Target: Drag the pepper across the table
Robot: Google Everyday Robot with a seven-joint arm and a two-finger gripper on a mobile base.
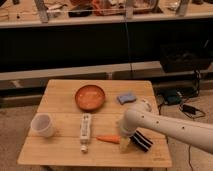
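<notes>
Pale wood planks make up the table (60,150), and the gripper (132,145) sits low over its near right part, close to the front edge. The white arm (165,127) comes in from the right side of the view and bends down to it. Whether the gripper is spread or pressed together cannot be told; a pale part and a dark striped part both show at its tip.

The pepper (107,138) lies flat on the table just left of the gripper, its thicker end towards the pale part. I cannot tell whether the two touch. Further left of the gripper, just beyond the pepper, lies the white remote (85,130), running front to back. Well to the left, near the table's edge, stands a white cup (42,125). Behind the gripper and to its left sits the orange-brown bowl (90,97). Straight behind the gripper, beside the bowl, lies a blue sponge (126,97). On the floor off to the right lie dark cables (172,96).
</notes>
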